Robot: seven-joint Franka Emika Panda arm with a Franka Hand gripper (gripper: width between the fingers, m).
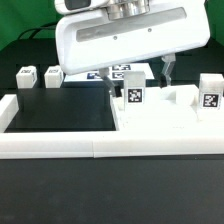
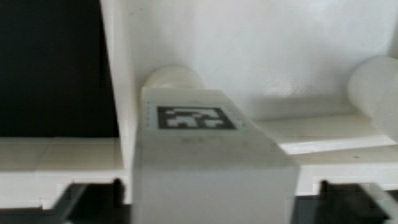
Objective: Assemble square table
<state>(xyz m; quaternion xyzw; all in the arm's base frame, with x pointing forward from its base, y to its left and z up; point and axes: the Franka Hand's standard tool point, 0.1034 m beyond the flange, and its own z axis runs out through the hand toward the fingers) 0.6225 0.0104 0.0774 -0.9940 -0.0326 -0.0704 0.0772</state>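
Leg block sits between the spread jaws of the gripper, so I'd center it and squeeze squarely before lifting.

Arm reaching down from above, tool pointing straight down, fingers spread wide apart

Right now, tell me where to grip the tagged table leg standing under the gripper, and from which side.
Take the table leg by its two plain side faces near the top, coming straight down from above. It stands upright with its tag facing the exterior camera, and the open gripper straddles those sides.
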